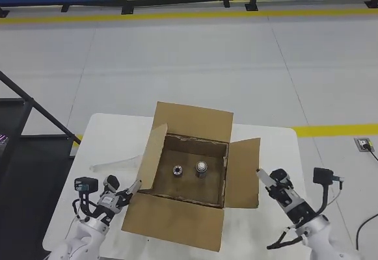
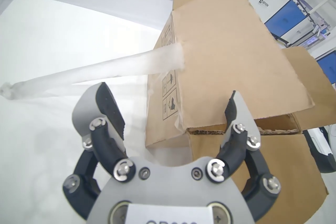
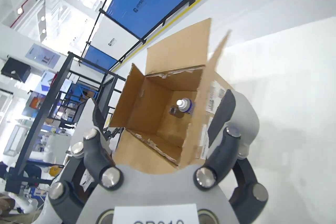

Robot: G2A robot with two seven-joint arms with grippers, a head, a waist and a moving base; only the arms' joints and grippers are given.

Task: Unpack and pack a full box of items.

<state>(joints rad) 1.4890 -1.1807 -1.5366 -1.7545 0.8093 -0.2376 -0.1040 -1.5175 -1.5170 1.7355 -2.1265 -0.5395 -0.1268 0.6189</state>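
An open cardboard box point(image 1: 192, 224) stands in the middle of the white table point(image 1: 114, 133) with its left flap standing up and its other flaps folded outward. Inside it stand a white-capped can point(image 1: 201, 169) and a small dark item with a metal top point(image 1: 176, 171). My left gripper point(image 1: 125, 187) is open beside the box's left flap, and the box's outer wall point(image 2: 162, 93) lies just beyond its open fingers point(image 2: 110, 107). On the other side, my right gripper point(image 1: 270, 179) is open by the right flap. Past it, the can point(image 3: 183, 105) stands inside the box point(image 3: 136, 101).
A strip of clear tape point(image 2: 105, 72) hangs from the box's left side down to the table point(image 1: 114, 166). A black metal frame point(image 1: 6, 130) stands off the table's left edge. A cable and a floor socket point(image 1: 364, 143) lie to the right.
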